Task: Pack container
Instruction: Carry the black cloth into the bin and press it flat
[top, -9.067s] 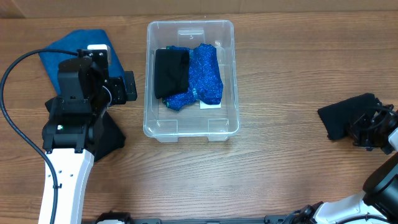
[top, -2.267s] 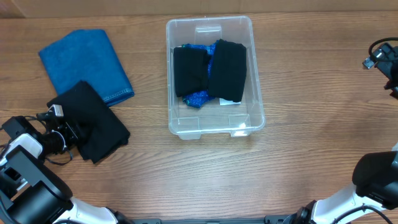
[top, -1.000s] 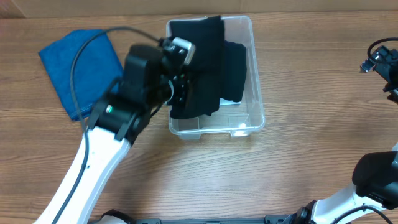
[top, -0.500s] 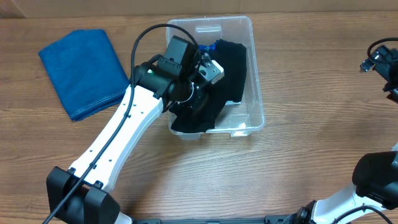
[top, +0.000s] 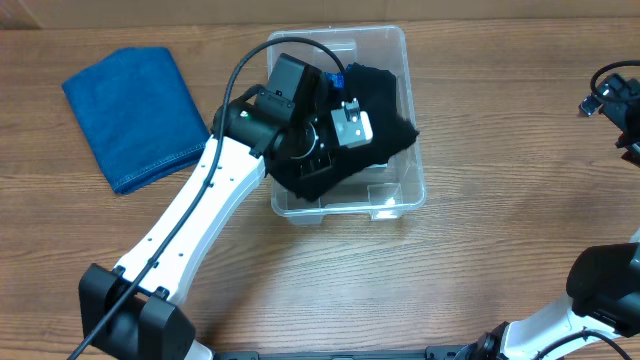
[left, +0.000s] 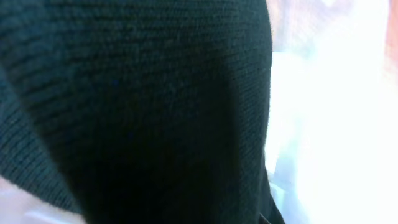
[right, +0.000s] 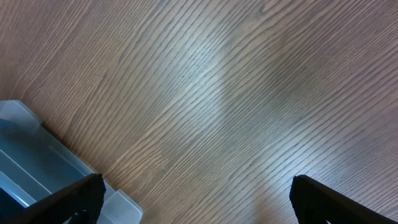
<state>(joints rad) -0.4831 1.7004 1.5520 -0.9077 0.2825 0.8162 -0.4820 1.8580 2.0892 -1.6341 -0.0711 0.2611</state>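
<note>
Overhead, starting at my left: a blue towel (top: 135, 115) lies folded flat on the wooden table (top: 500, 260), well apart from everything else. My left arm (top: 190, 215) sweeps up from the near edge, white link first, then the black wrist, and reaches over the left wall of the container (top: 345, 208). The container sits mid-table, clear plastic, long side running away from me. My left gripper (top: 345, 135) is above it, holding a black cloth (top: 385, 140) (a dark, bunched heap that hides much of the bin). One fold of that cloth hangs in the air over the right wall. A sliver of bright blue fabric (top: 337, 74) peeks out just behind the wrist. The near end of the bin shows bare plastic.

Left wrist view: nothing but black knit ribbing pressed close to the lens, with a washed-out pale blur on the right. My fingers are hidden, but the left jaws grip the cloth.

Far right, my right arm (top: 615, 105) hangs at the table's edge, well clear of the bin. Right wrist view: the right gripper (right: 199, 199) is spread wide, holding nothing, over bare wood, with a corner of the container at lower left.
</note>
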